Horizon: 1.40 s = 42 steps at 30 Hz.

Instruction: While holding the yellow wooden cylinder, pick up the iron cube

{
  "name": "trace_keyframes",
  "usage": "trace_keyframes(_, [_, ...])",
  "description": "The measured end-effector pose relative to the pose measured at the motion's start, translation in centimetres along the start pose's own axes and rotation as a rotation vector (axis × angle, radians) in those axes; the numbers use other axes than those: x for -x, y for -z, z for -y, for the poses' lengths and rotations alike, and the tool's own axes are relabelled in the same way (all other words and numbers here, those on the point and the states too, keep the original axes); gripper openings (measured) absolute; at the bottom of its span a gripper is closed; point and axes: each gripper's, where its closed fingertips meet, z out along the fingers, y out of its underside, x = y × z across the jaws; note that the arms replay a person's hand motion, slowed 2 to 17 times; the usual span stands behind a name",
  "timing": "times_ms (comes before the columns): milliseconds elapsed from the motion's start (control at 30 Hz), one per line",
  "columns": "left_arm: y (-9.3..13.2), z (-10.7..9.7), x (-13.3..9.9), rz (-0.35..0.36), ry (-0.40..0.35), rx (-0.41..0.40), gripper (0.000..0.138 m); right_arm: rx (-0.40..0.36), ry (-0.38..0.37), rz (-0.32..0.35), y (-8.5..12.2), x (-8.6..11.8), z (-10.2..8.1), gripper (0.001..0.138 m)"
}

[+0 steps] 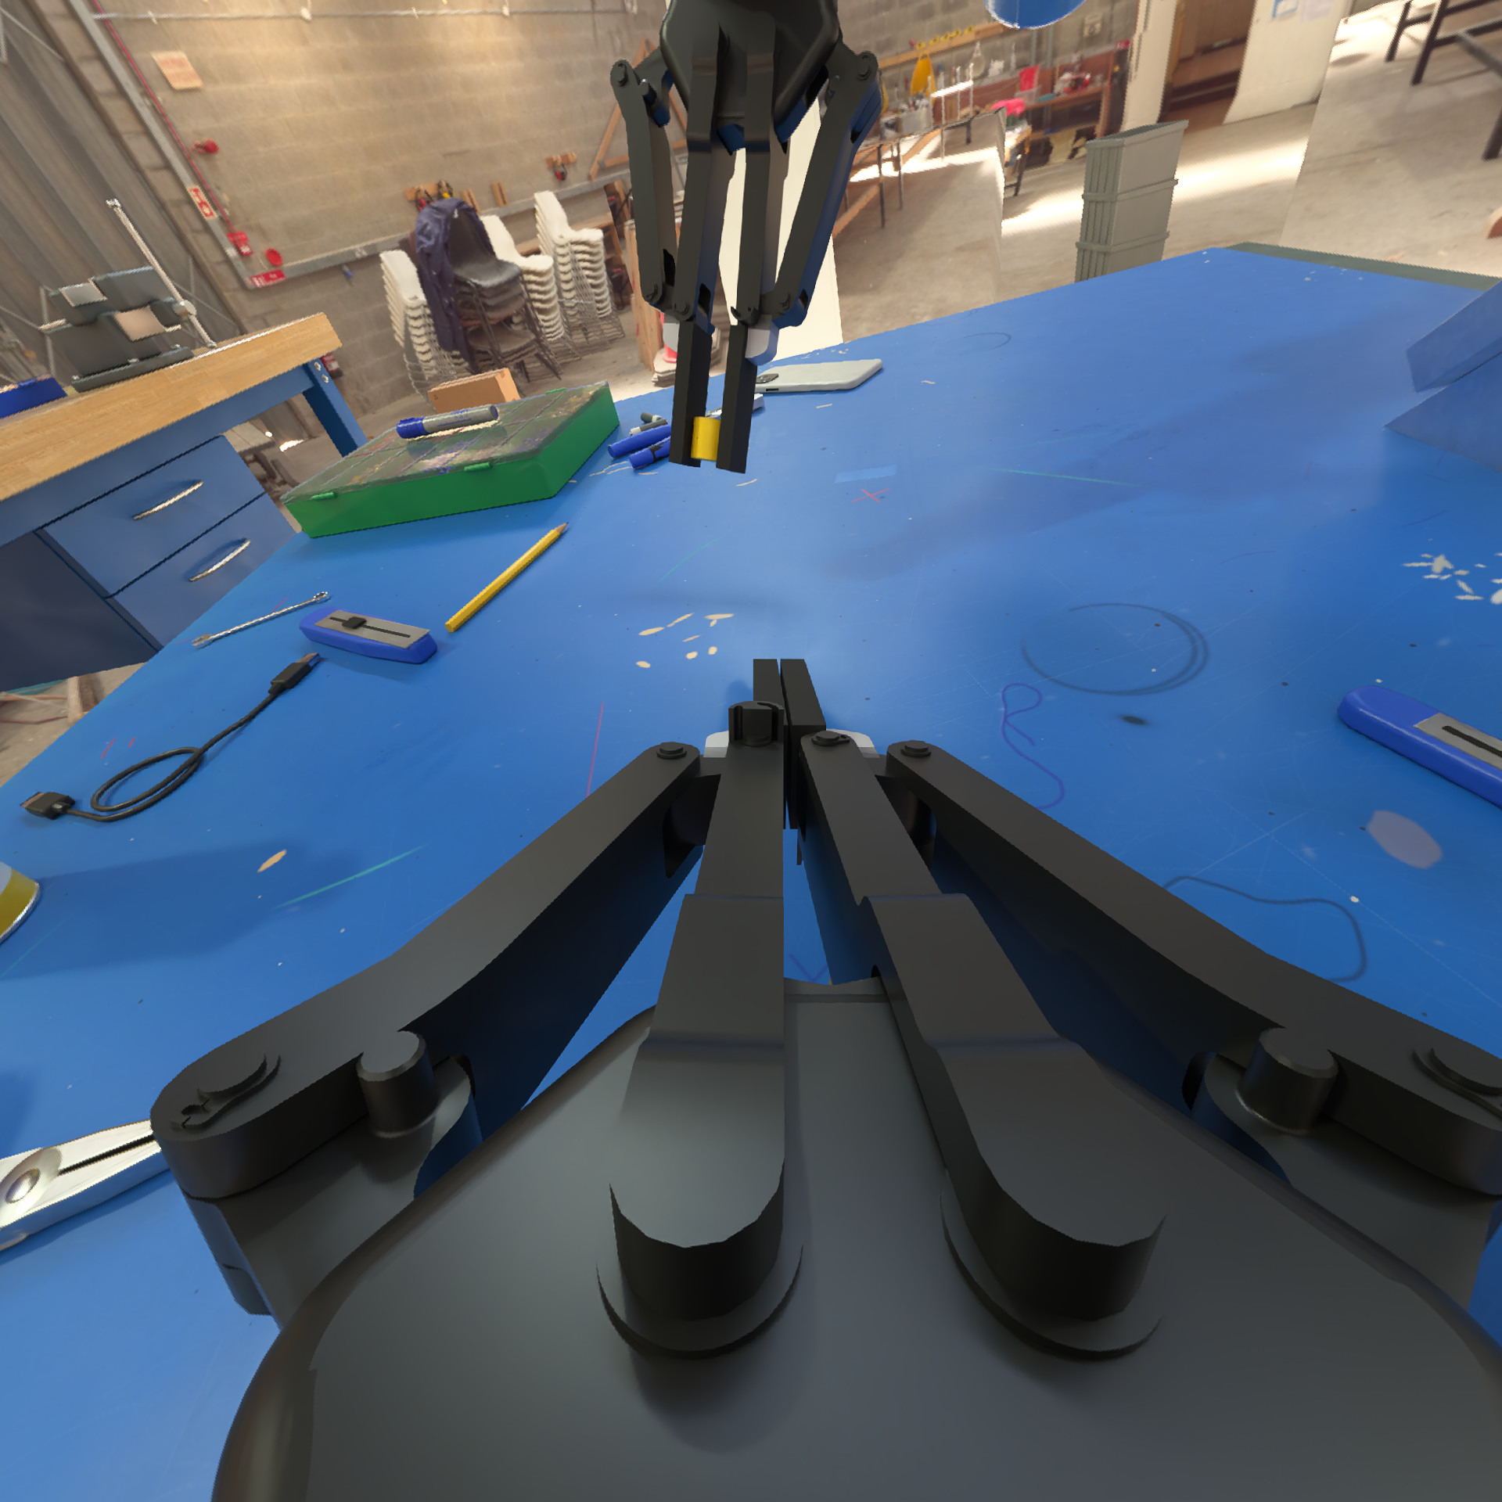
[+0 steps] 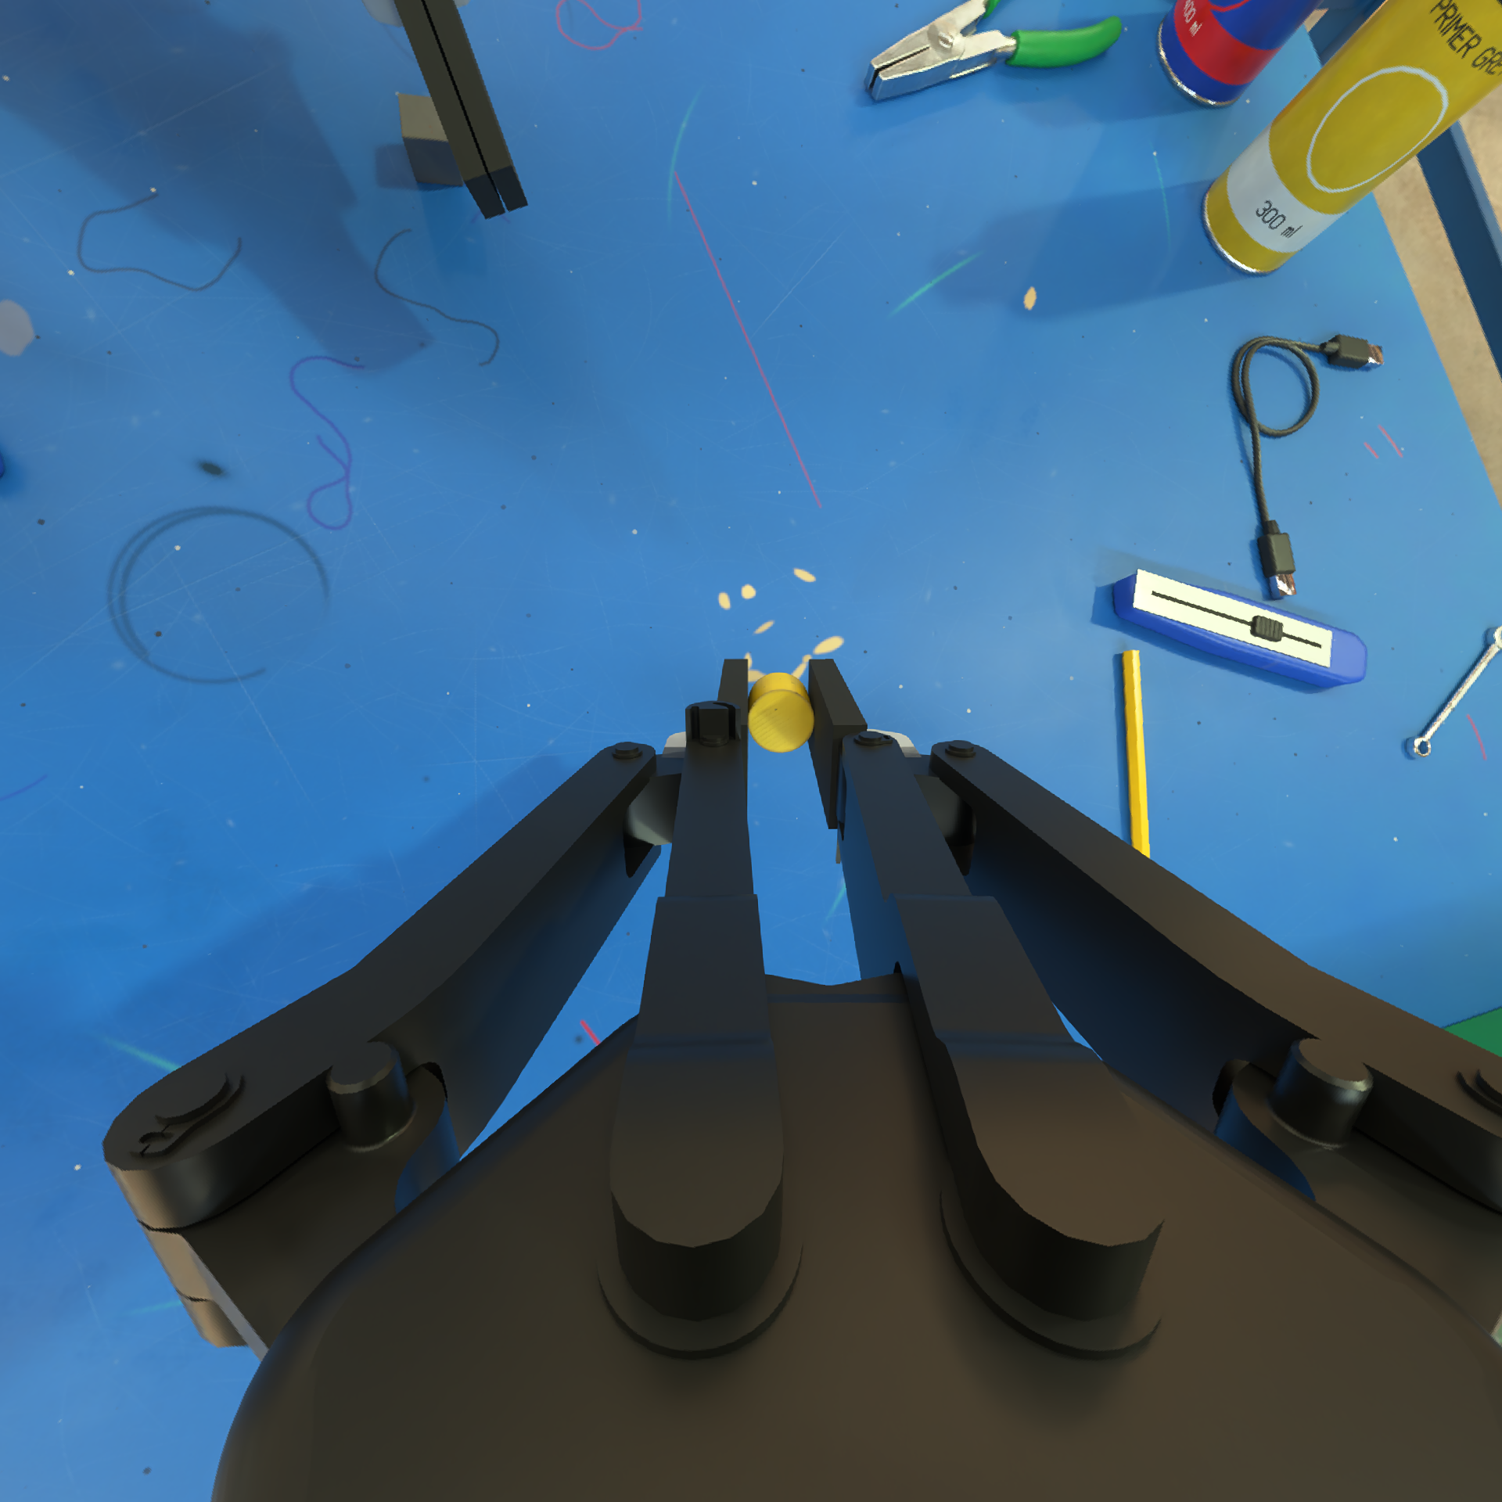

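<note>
My right gripper (image 2: 779,666) is shut on the yellow wooden cylinder (image 2: 779,714) and holds it above the blue table (image 2: 569,650). In the left wrist view it hangs fingers down at the far side (image 1: 709,465) with the cylinder (image 1: 704,439) between its pads. My left gripper (image 1: 780,668) is shut with its fingertips pressed together and nothing between them. In the right wrist view it (image 2: 497,199) shows at the top left, and the grey iron cube (image 2: 424,134) sits right beside its fingers, outside the jaws. The cube is hidden in the left wrist view.
A green case (image 1: 455,463), a yellow pencil (image 1: 505,577), a blue box cutter (image 1: 370,635), a black cable (image 1: 162,764) and a small wrench (image 1: 260,622) lie to the left. A yellow spray can (image 2: 1333,154) and green-handled pliers (image 2: 975,45) lie nearby. A second blue cutter (image 1: 1422,744) lies to the right.
</note>
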Motion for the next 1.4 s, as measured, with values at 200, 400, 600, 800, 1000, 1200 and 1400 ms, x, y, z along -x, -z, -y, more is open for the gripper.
trace_keyframes(200, [0.00,-0.02,-0.01,-0.002,0.001,0.000,0.001,0.012,0.012,0.002,-0.22,-0.30,0.31,0.020])
trace_keyframes(400, [-0.01,-0.07,-0.02,-0.003,0.000,0.002,0.001,0.021,0.014,0.009,-0.29,-0.53,0.45,0.020])
trace_keyframes(600, [-0.03,-0.12,-0.02,-0.004,-0.001,0.005,0.001,0.031,0.017,0.014,-0.34,-0.68,0.36,0.020])
trace_keyframes(800, [-0.07,-0.20,-0.04,-0.006,0.000,0.007,0.001,0.041,0.022,0.020,-0.36,-0.65,0.18,0.020])
trace_keyframes(1000, [-0.13,-0.27,-0.07,-0.010,0.002,0.009,0.001,0.042,0.027,0.026,-0.25,-0.57,0.10,0.020])
trace_keyframes(1200, [-0.19,-0.36,-0.10,-0.013,0.003,0.011,0.001,0.042,0.034,0.035,-0.11,-0.48,0.01,0.020])
trace_keyframes(1400, [-0.21,-0.40,-0.11,-0.013,0.003,0.013,0.001,0.049,0.042,0.039,0.01,-0.49,-0.24,0.020])
